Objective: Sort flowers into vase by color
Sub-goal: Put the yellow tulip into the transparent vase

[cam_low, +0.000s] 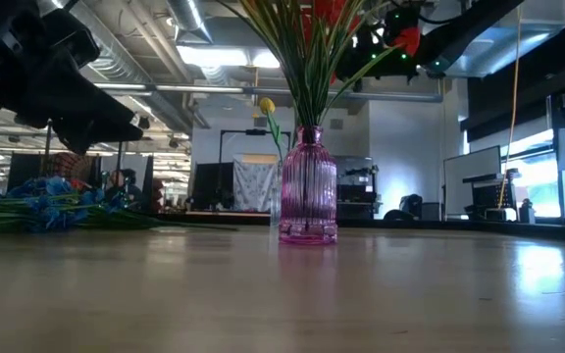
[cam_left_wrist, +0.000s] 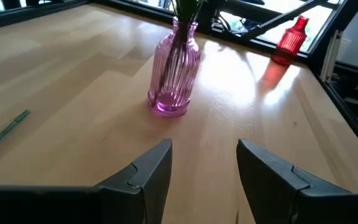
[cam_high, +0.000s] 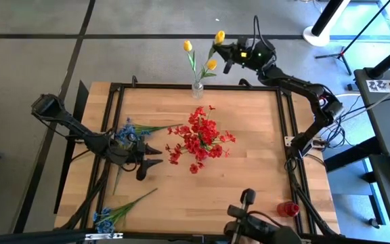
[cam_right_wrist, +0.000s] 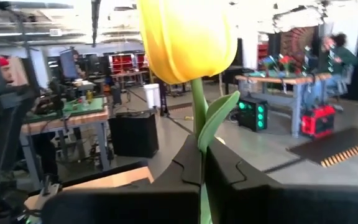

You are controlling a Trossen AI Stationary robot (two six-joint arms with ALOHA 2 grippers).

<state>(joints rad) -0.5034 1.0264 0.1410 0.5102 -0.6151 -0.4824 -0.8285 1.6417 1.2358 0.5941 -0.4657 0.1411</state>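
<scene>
A yellow tulip (cam_high: pixel 219 36) stands upright in my right gripper (cam_high: pixel 226 51), beyond the table's far edge; that gripper is shut on it. Two more yellow tulips (cam_high: pixel 187 46) stand in a clear vase (cam_high: pixel 197 87) at the far edge. Red sprays (cam_high: pixel 200 137) fill a pink ribbed vase (cam_left_wrist: pixel 174 68) at mid-table. My left gripper (cam_high: pixel 151 157) is open and touches nothing, just left of the red sprays and beside a blue bunch (cam_high: pixel 127 131) lying flat. A second blue bunch (cam_high: pixel 107 215) lies at the near left corner. My right gripper pinches the tulip's green stem (cam_right_wrist: pixel 197 115) between its two fingers, just below the yellow head (cam_right_wrist: pixel 188 37) and beside a leaf (cam_right_wrist: pixel 219 115). The fingers lie level and across the stem. The head stands upright above them; the lower stem shows below, between the fingers.
A red bottle-like object (cam_high: pixel 288 209) stands at the near right corner. A black frame (cam_high: pixel 286 122) runs along the table's edges. A loose green stem (cam_left_wrist: pixel 5 134) lies on the wood near my left gripper. Bare wood stretches right of the pink vase.
</scene>
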